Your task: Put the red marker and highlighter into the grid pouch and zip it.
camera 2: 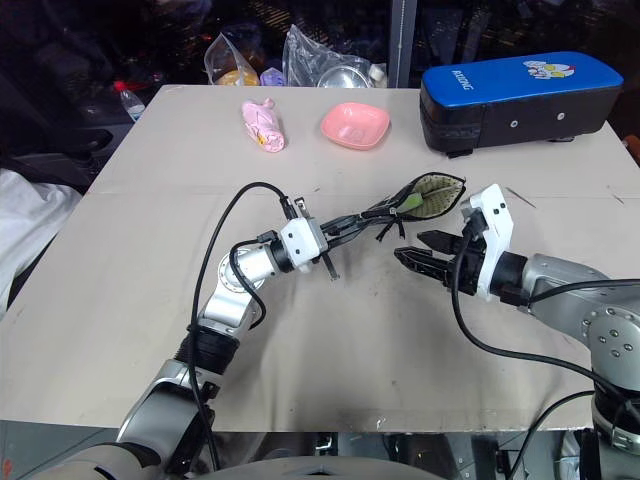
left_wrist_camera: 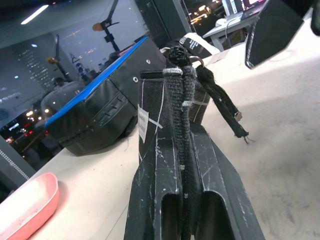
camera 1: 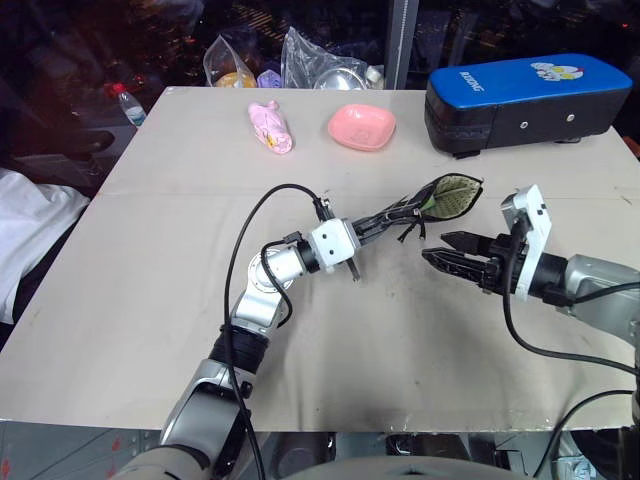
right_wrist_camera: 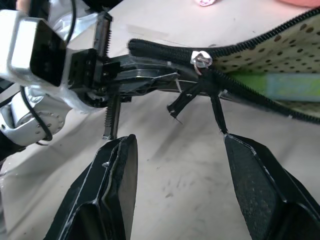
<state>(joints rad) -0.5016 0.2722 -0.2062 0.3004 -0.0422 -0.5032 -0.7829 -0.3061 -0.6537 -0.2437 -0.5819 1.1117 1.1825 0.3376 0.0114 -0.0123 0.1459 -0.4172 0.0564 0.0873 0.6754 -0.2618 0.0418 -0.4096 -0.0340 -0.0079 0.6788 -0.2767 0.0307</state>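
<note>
While the left gripper (camera 1: pixel 395 217) pinches one end of the grid pouch (camera 1: pixel 447 196) and holds it lifted above the middle of the tabletop (camera 1: pixel 150 300), the right gripper (camera 1: pixel 447 250) stands just beside it, nearer the right edge, with its two fingers spread apart and nothing between them. The black pull cord (right_wrist_camera: pixel 195 97) hangs from the zipper close to these fingers, but I cannot tell if it touches them. The pouch mouth is open and shows a dotted lining; the highlighter (right_wrist_camera: pixel 280 86) lies inside. Toward the far edge sit a pink bowl (camera 1: pixel 361 126), a pink toy (camera 1: pixel 271 128) and, at the far right corner, a blue and black case (camera 1: pixel 525 100).
</note>
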